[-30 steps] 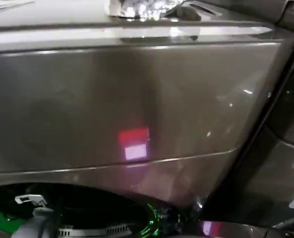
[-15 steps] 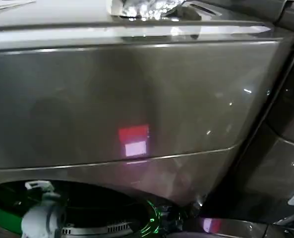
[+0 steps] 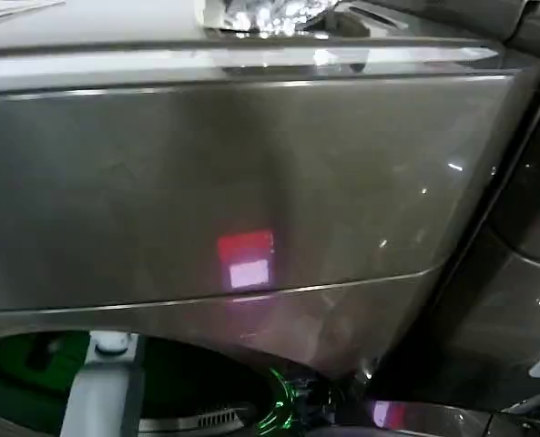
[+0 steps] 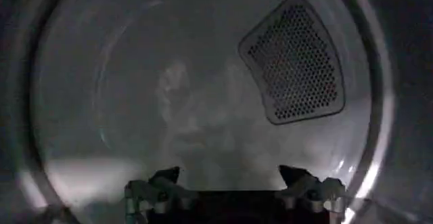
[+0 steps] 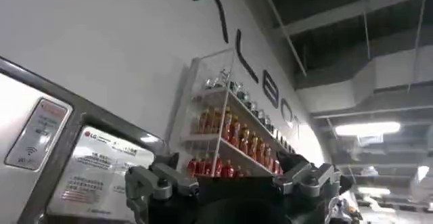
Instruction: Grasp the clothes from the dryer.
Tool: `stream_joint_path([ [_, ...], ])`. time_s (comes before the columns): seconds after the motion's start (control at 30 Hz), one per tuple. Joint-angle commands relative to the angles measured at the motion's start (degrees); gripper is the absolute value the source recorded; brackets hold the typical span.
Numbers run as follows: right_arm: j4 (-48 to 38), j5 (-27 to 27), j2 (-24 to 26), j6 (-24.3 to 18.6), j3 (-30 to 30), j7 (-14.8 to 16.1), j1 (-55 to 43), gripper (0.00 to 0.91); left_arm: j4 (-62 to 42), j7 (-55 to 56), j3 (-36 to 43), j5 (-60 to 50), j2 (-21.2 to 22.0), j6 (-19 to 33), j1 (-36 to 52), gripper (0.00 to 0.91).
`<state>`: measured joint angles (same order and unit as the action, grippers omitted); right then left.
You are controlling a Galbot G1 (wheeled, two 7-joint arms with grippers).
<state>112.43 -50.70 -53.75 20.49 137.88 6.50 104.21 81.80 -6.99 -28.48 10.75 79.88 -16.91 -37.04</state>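
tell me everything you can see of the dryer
The dryer is a large bronze-grey glossy machine, its front panel carrying a glowing red light with a pale label below. Its round opening sits at the panel's lower edge. Inside, the metal drum is dim, with a perforated vent plate on the back wall. The open left end effector faces in.

I see my left arm reaching into the dryer opening, below its front panel; the left gripper is inside the drum, facing the perforated vent at the back.
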Motion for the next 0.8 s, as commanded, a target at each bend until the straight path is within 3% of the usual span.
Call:
stream_joint_path([
  [0.03, -0.04, 0.40, -0.16, 0.58, 0.03, 0.36, -0.04, 0.907, -12.31, -8.00, 5.14, -1.83, -1.23, -2.85, 9.86, 0.907],
  [0.2, 0.06, 0.90, -0.27, 0.63, -0.17, 0.95, -0.10, 0.907, -18.43, -21.65, 7.50, -8.37, -3.17, -4.14, 15.06, 0.907],
  [0.37, 0.08, 1.28, -0.40, 0.56, -0.09, 1.06, 0.01, 0.907, -28.39, -34.09, 9.90, -20.65, -3.18, -1.32, 20.17, 0.907],
  [0.8, 0.09, 2.56, -0.96, 0.57, -0.18, 1.42, 0.19, 0.907, -41.22, -47.26, 9.73, -65.29, -1.90, 18.09, 27.71, 0.907],
])
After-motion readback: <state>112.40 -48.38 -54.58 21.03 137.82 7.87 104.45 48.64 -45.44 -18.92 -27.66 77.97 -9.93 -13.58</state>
